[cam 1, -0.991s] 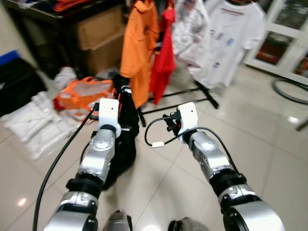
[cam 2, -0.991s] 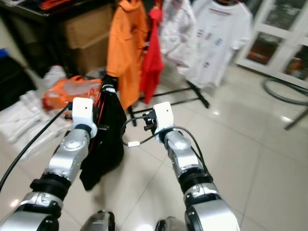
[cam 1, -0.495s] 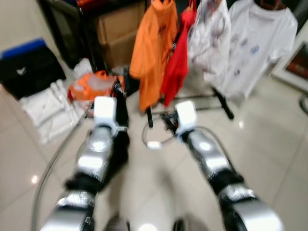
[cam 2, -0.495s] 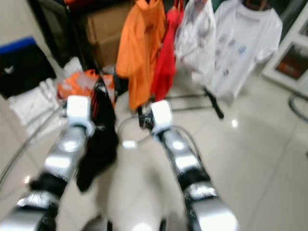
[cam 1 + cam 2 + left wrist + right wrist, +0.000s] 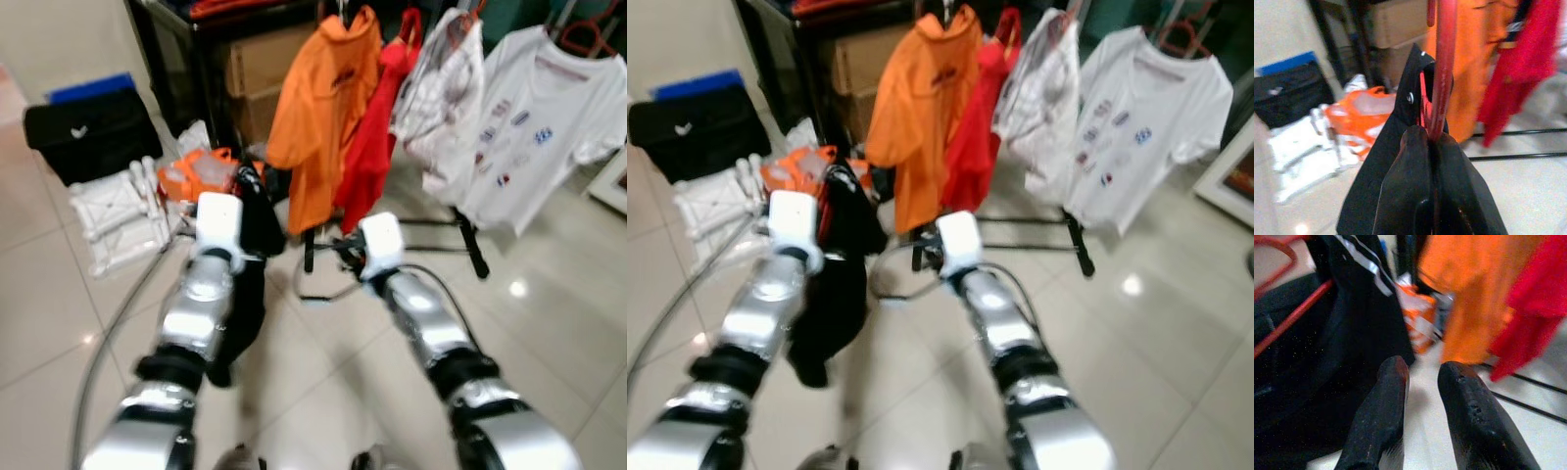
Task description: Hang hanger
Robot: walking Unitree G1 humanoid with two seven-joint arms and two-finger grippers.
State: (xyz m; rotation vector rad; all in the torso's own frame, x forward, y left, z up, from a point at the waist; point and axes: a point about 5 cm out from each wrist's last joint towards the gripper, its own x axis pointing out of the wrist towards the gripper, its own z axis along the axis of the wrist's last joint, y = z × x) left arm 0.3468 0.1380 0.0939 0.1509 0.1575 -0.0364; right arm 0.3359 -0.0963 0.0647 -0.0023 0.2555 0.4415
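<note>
Left eye view. Both silver arms reach forward over a glossy tiled floor (image 5: pixel 549 323). The left tool (image 5: pixel 242 181) is raised ahead of the left arm, and a black garment (image 5: pixel 247 294) hangs down from it beside the forearm. The right tool (image 5: pixel 343 257) is extended alongside, near the foot of a black clothes rack (image 5: pixel 460 227). On that rack hang an orange shirt (image 5: pixel 328 108), a red shirt (image 5: pixel 377 122), a patterned white garment (image 5: pixel 436 98) and a white T-shirt (image 5: pixel 534 127). On the floor to the left lie an orange bag (image 5: pixel 191 174), folded white packs (image 5: pixel 118 211) and a black case (image 5: pixel 93 132). Cardboard boxes (image 5: pixel 260 69) stand behind. The frame is slightly blurred.

Right eye view. Same scene; the black garment hangs clear of the floor, well short of the rack.

Left wrist view. The left tool's fingers (image 5: pixel 1449 196) are closed on the red hanger (image 5: pixel 1442 73), which rises upright between them with the black garment draped over it. The orange shirt and red shirt are beyond.

Right wrist view. The right tool's fingers (image 5: pixel 1383 416) stand apart with a gap between them, holding nothing. The black garment and a red hanger bar are close beside them
</note>
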